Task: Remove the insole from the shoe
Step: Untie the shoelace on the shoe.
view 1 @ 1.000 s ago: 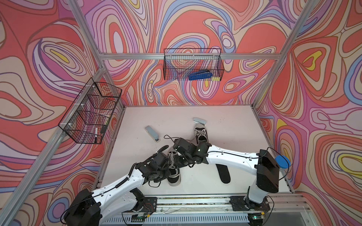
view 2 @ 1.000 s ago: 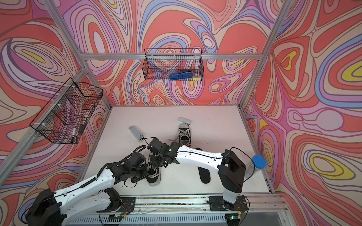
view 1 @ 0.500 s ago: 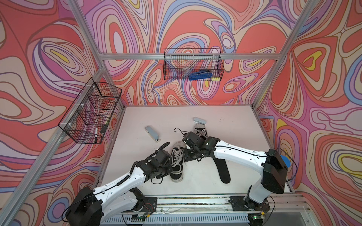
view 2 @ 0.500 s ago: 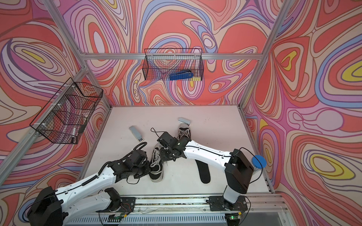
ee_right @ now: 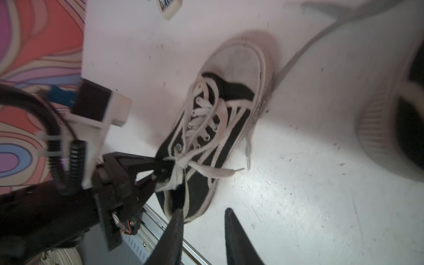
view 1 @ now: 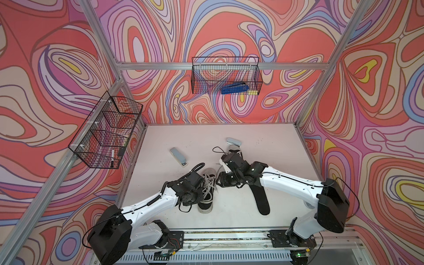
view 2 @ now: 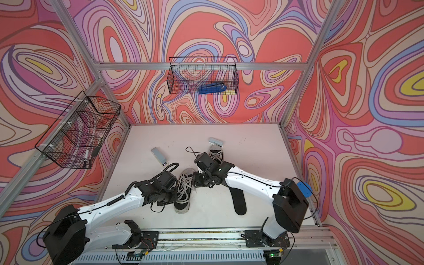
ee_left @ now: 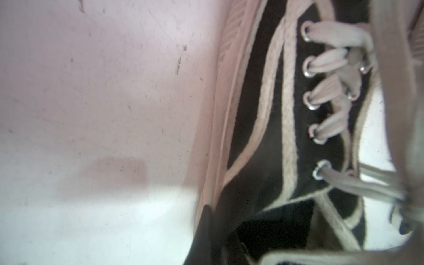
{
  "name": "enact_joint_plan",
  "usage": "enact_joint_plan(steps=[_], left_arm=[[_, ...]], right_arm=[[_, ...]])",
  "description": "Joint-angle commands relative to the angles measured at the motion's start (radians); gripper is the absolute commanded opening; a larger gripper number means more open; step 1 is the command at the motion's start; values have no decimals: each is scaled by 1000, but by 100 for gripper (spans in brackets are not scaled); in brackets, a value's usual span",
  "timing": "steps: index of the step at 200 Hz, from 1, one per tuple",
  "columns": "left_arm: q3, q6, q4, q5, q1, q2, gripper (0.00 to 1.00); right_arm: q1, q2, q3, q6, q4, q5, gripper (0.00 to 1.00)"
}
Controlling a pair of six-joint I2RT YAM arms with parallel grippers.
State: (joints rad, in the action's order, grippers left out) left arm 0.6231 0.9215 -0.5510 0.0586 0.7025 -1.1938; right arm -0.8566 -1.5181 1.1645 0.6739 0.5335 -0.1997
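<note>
Black insole (view 1: 260, 197) lies out on the table (view 1: 183, 135), so removal looks done; left gripper (ee_right: 158, 171) clamps the collar of the shoe (view 1: 206, 199), right gripper (ee_right: 204, 210) gapes empty.

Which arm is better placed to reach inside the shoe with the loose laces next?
Right. The right pincer stands open and empty close beside the shoe; the left pincer is shut on its upper edge, probably holding it steady.

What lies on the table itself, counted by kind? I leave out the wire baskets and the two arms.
shoes: 2, the near shoe and the far shoe
black insole: 1
grey oblong items: 2
clear container with a blue lid: 1
total: 6
</note>
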Motion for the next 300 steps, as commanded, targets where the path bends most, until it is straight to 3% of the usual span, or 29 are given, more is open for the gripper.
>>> enact_joint_plan(steps=[1,20,57,81,105,134,190,210,244,273,300], left_arm=[[32,-64,-13,-25,-6,3,0],[33,-92,-15,-16,-6,5,0],[32,-147,2,37,-6,8,0],[28,-154,9,47,-6,10,0],[30,-155,5,55,-6,8,0],[32,-151,9,55,-6,4,0],[33,-147,3,53,-6,6,0],[34,-147,-1,50,-6,8,0],[44,-138,-26,35,-5,9,0],[35,-105,-36,20,-6,11,0],[25,-42,-52,-6,-5,10,0]], right_arm=[[27,35,-22,-138,-55,96,26],[24,41,-49,-398,-113,163,24],[20,47,-133,-988,-277,25,27],[19,0,-156,-1234,-297,-24,31],[20,-45,-139,-1345,-260,-93,34],[20,-70,-146,-1389,-261,-163,37],[3,-156,-114,-1421,-285,-139,36],[3,-179,-99,-1418,-294,-139,30],[3,-129,-125,-1383,-362,-98,0],[2,8,-162,-1304,-360,-50,0],[4,115,-167,-1096,-355,37,0]])
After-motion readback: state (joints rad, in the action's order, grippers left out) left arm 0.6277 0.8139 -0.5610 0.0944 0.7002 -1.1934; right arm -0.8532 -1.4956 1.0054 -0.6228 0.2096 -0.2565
